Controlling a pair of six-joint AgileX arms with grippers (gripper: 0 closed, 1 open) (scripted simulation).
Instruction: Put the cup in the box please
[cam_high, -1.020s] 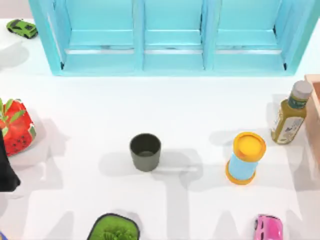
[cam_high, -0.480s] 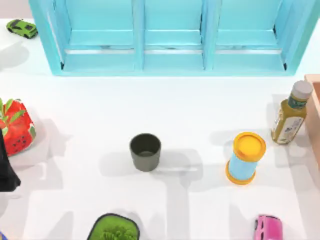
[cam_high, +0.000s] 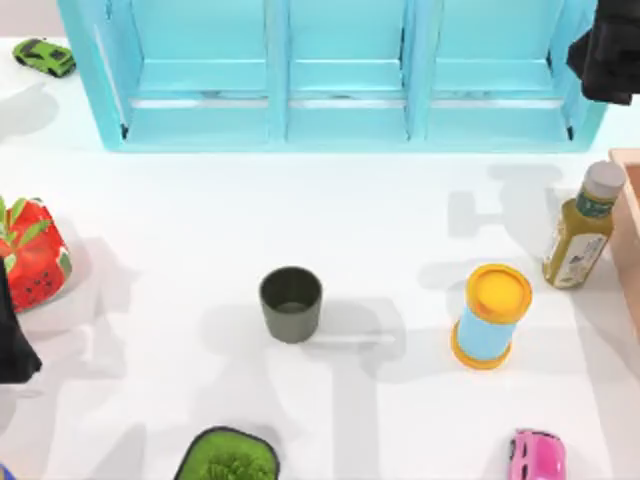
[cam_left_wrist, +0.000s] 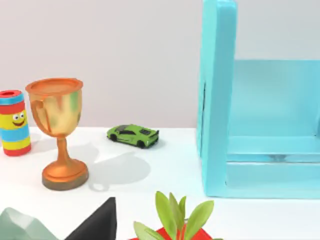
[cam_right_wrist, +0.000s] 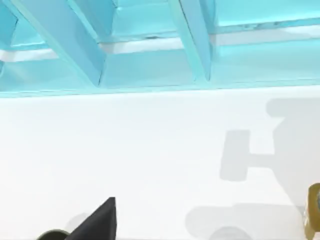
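Two arms sit at the edges of the top view: the right gripper (cam_high: 610, 50) high over the turquoise shelf unit (cam_high: 340, 75), the left gripper (cam_high: 12, 330) parked at the left edge. How far either's jaws are open I cannot tell. The cup (cam_high: 291, 303) stands upright mid-surface, well apart from both, with the box (cam_high: 628, 230) below the right jaws.

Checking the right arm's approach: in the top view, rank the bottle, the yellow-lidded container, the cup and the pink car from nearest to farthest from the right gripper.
Right gripper is at the top right corner.
1. Bottle, right edge beside the box.
2. Yellow-lidded container, right of centre.
3. Cup, centre.
4. Pink car, bottom edge; too close to the cup to call.
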